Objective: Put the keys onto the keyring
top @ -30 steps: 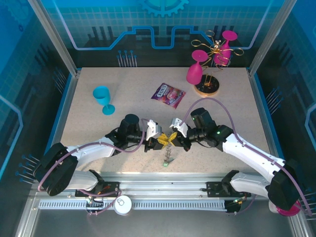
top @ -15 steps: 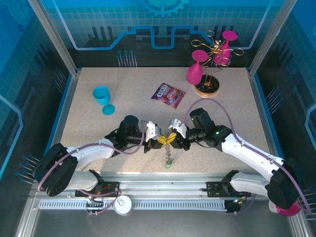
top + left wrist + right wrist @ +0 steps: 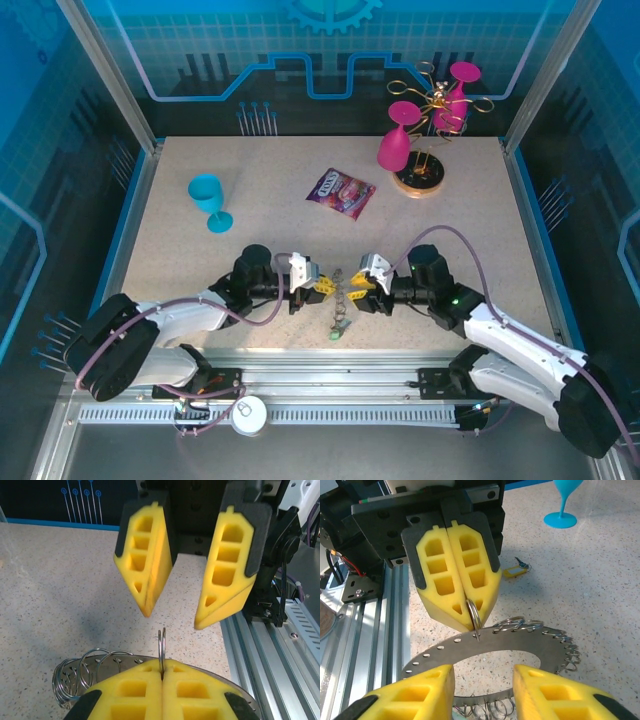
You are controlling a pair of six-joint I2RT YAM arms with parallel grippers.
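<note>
Now, left jaws: pressed fully together, their yellow pads (image 3: 437, 605) pinching one small wire loop (image 3: 473, 614) that stands up from the rim of the keyring (image 3: 530, 642).
Right jaws: partly open, pads (image 3: 420, 697) apart on either side of the ring's near rim and gripping nothing. Whether they brush the metal I cannot tell.
Ring's place: between the two arms (image 3: 342, 290) at the 6 o'clock side of the desk (image 3: 260, 180). It seems lifted a little, judging by the shadow beneath it.
Why held so: my guess is that the left arm steadies the loop upright so a key can be threaded onto it, while the right stands open, free to fetch one.
Keys: a yellow-tagged key (image 3: 515, 571) lies on the desk beyond the left jaws, toward the blue goblet (image 3: 560, 520) at 10 o'clock. From above, a small green piece (image 3: 338, 335), likely another key head, sits at 6 o'clock of the ring.
Hidden: the loops hanging from the ring's near arc are cut off at the right wrist view's lower edge, and the loop's foot vanishes between the pads.
Hard to make out: from above the ring is a long strip of wire loops, and I cannot tell whether any key already hangs on it.
</note>
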